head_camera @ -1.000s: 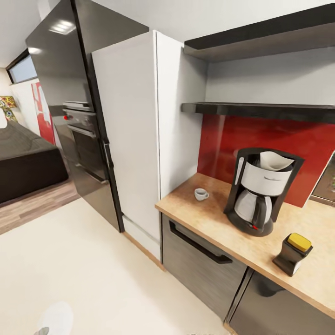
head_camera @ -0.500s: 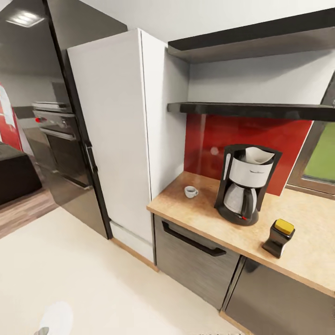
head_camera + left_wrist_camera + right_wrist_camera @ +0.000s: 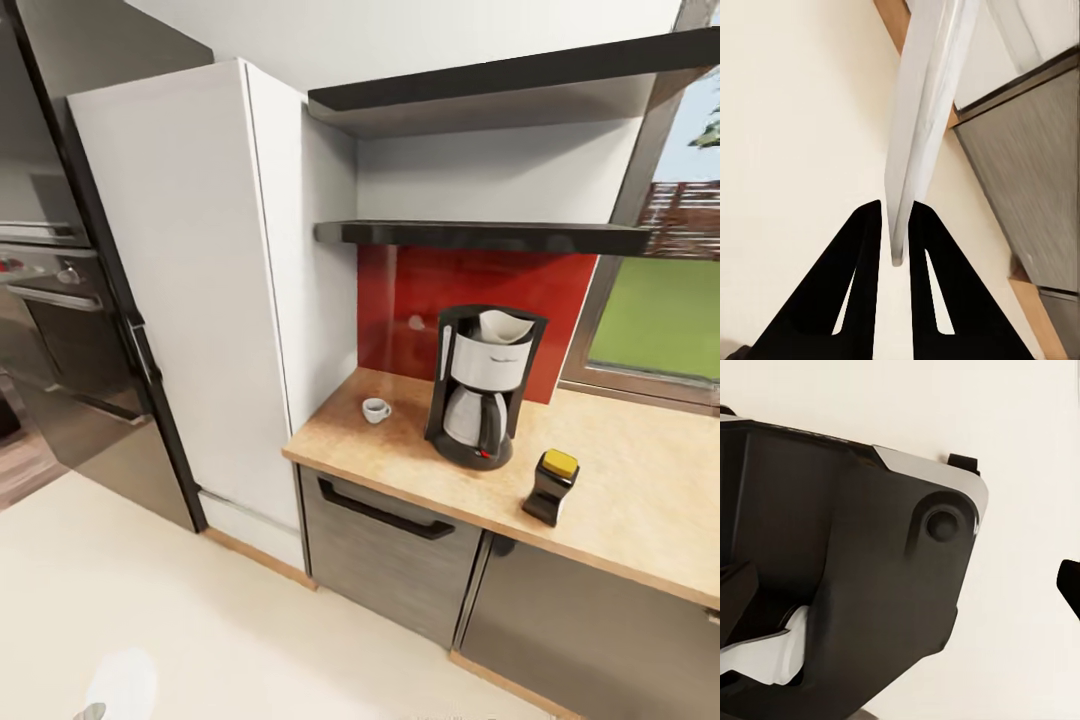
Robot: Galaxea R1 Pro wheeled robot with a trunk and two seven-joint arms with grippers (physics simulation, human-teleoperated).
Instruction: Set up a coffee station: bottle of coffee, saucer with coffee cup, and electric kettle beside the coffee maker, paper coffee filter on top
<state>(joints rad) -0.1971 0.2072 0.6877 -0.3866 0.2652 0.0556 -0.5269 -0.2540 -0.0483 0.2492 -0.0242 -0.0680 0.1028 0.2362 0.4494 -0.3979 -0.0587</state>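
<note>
The black and silver coffee maker (image 3: 478,392) stands on the wooden counter (image 3: 630,505) with a white paper filter (image 3: 503,325) in its top. A small white cup (image 3: 376,409) sits on the counter to its left. The dark bottle of coffee with a yellow lid (image 3: 552,486) stands to its right, near the front edge. My left gripper (image 3: 896,208) is shut on a thin white saucer (image 3: 924,112), seen edge-on between the black fingers (image 3: 862,255). That saucer also shows as a pale disc (image 3: 120,686) low over the floor. In the right wrist view, dark robot bodywork (image 3: 847,585) fills much of the picture, and one black fingertip shows at the right edge.
A tall white cabinet (image 3: 190,300) stands left of the counter, with a dark oven column (image 3: 60,330) beyond it. Two dark shelves (image 3: 480,235) hang above the red backsplash. Grey drawer fronts (image 3: 385,545) lie under the counter, a window (image 3: 660,310) is at right, and cream floor (image 3: 200,620) lies in front.
The whole head picture has slid left, so the camera has turned right: the counter things sit nearer the middle and the window has come into view. Nothing on the counter moved.
</note>
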